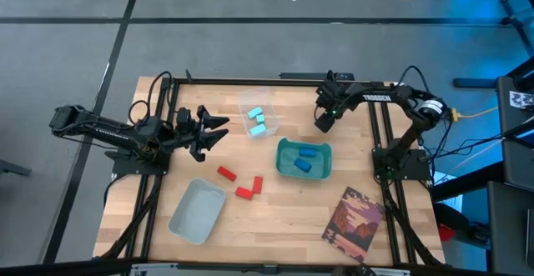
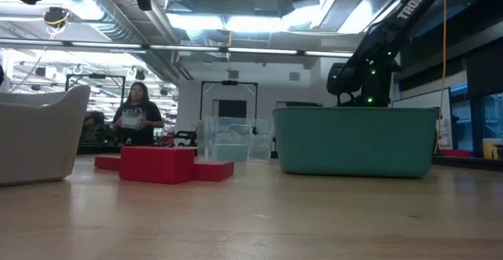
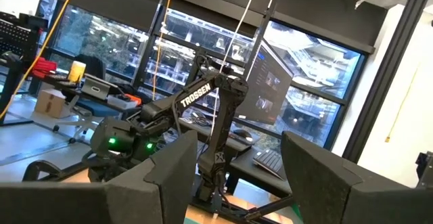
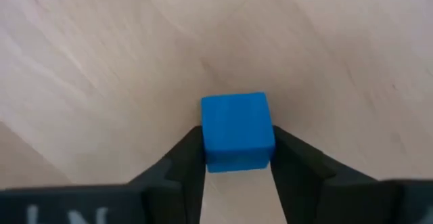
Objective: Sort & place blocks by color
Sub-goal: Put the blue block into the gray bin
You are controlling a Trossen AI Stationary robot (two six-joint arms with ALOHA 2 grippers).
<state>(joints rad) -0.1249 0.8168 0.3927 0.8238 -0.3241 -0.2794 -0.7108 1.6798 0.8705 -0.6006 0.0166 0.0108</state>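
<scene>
One small dark-blue rectangular block (image 4: 237,130) clenched by right gripper (image 4: 237,158) above wooden desk (image 1: 275,218), beyond teal bin (image 1: 303,159). Judged light, rigid, smooth; flat opposite faces best gripped. Left gripper (image 1: 219,128) spread, empty.

red blocks (image 2: 165,166) overlapping, count unclear

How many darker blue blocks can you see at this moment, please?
3: two darker blue blocks lie in the teal bin, one nearer the back, one nearer the front; the third is gripped in the right pincer above the table. None seem hidden.
</scene>
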